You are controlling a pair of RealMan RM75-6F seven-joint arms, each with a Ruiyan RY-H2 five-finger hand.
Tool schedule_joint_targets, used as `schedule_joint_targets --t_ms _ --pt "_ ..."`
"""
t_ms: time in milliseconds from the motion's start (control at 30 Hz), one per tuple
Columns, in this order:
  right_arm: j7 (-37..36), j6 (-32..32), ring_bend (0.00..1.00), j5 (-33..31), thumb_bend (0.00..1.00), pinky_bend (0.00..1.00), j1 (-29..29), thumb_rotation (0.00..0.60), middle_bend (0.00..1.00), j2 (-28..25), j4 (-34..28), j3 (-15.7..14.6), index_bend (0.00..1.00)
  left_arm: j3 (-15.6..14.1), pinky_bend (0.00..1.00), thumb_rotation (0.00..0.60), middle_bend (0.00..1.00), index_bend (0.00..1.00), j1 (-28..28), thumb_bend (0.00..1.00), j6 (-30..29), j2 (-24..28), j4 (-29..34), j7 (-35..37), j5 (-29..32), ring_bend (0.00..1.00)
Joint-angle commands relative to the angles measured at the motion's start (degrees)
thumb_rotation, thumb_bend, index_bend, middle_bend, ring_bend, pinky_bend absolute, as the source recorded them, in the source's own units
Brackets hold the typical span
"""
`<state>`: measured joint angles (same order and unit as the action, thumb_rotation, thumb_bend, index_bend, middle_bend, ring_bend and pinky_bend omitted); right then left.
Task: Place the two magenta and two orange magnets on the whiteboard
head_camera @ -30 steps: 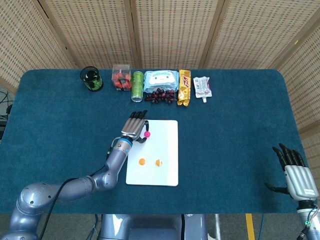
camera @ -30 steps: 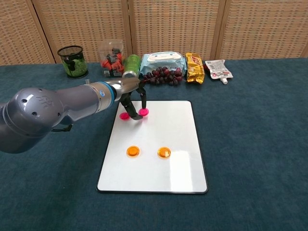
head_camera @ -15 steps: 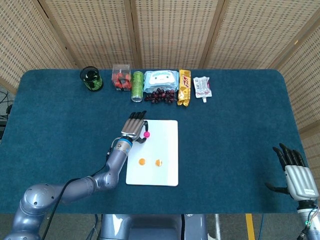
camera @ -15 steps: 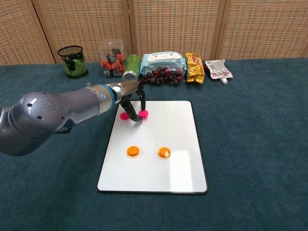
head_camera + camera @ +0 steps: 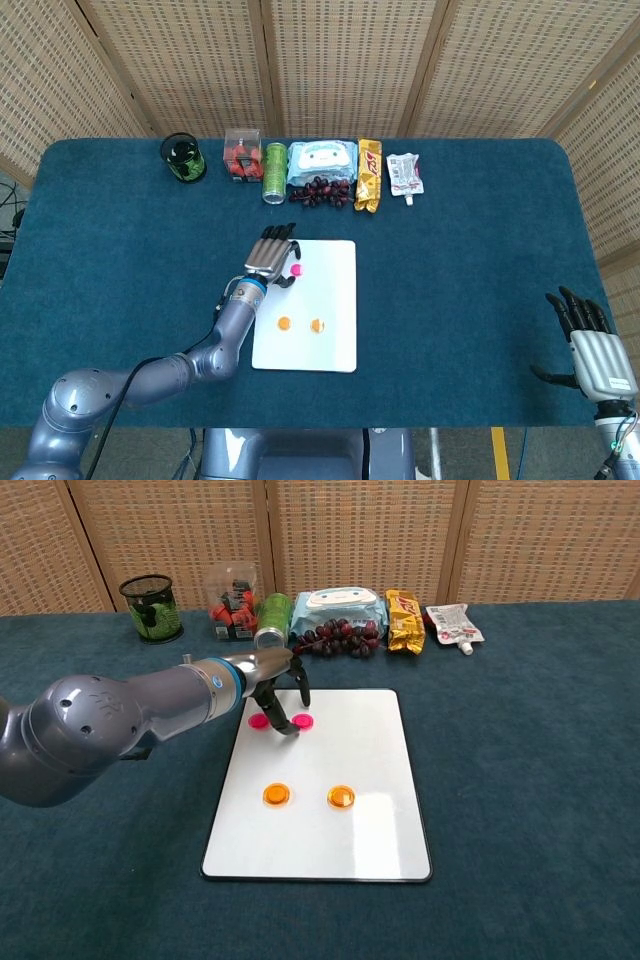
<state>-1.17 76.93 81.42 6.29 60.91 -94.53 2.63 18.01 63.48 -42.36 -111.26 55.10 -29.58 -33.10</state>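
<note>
The right hand (image 5: 590, 350), fingers spread and holding nothing, shows only in the head view. 2 round orange magnets (image 5: 277, 795) lie on the flat white whiteboard (image 5: 350, 830). Farther, the left hand (image 5: 283, 690) partly hides 2 round magenta magnets (image 5: 303, 721); I cannot tell its grip.

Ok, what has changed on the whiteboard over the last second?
The left hand has eased its fingers up off the right magenta magnet, which now lies free on the whiteboard. The other magenta magnet, both orange magnets and the right hand stayed put.
</note>
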Motion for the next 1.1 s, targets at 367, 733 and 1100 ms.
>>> schedule_joint_targets --t_ms 367,733,1100 --pt "-0.06 -0.08 0.0 -0.07 0.0 0.0 0.04 0.6 0.0 -0.01 0.03 0.02 0.0 0.85 0.0 0.6 0.0 0.2 -0.47 0.28 -0.7 1.41 2.6 1.41 -1.55 0.0" --pt "0.21 0.41 0.0 0.18 0.0 0.0 -0.09 0.6 0.0 0.15 0.12 0.02 0.0 -3.09 0.0 0.6 0.0 0.0 -10.61 0.0 -14.2 18.64 27.61 5.29 -17.09 0.0" --pt "2.47 2.8 0.0 0.42 0.0 0.0 -0.71 0.6 0.0 1.32 0.24 0.53 0.0 -15.57 0.0 0.6 0.0 0.0 -33.44 0.0 -36.66 39.22 40.92 18.17 -34.05 0.0"
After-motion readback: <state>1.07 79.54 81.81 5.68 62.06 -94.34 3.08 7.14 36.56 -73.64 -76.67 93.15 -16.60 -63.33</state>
